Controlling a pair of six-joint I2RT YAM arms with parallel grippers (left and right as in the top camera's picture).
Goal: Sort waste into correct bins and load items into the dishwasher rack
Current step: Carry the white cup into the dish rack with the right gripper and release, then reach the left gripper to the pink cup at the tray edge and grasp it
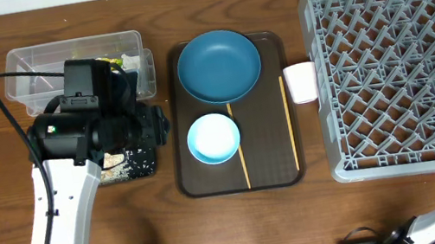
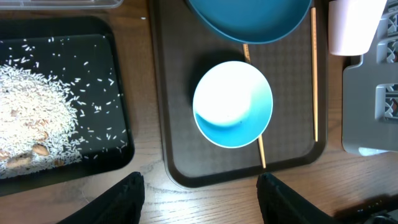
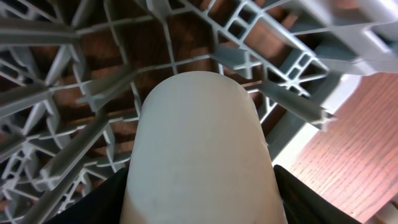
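- The left pincer [image 2: 200, 186] hangs open with nothing between its fingers, high above the table by the left side of the brown serving tray [image 2: 180, 168]
- The small light-blue bowl [image 2: 233, 102] sits upright on the serving tray, near its front edge; the large dark-blue dish [image 1: 218, 67] sits behind it on the same tray
- Two wooden chopsticks [image 1: 290, 124] lie lengthwise on the tray, one along its right side, the other running out from under the bowl's rim
- To the left of the serving tray, the black tray [image 2: 121, 134] holds a heap of white rice grains [image 2: 31, 106], with loose grains scattered around it
- The clear plastic tub [image 1: 32, 59] stands behind the black tray, partly hidden by the left arm [image 1: 70, 132]
- The pink cup [image 1: 301, 82] lies on its side between the serving tray and the grey dishwasher rack [image 1: 400, 58], close against the rack's side
- The right pincer [image 3: 199, 208] grips the pale-green cup [image 3: 199, 143] from both sides, just over the rack's lattice bottom, near a corner
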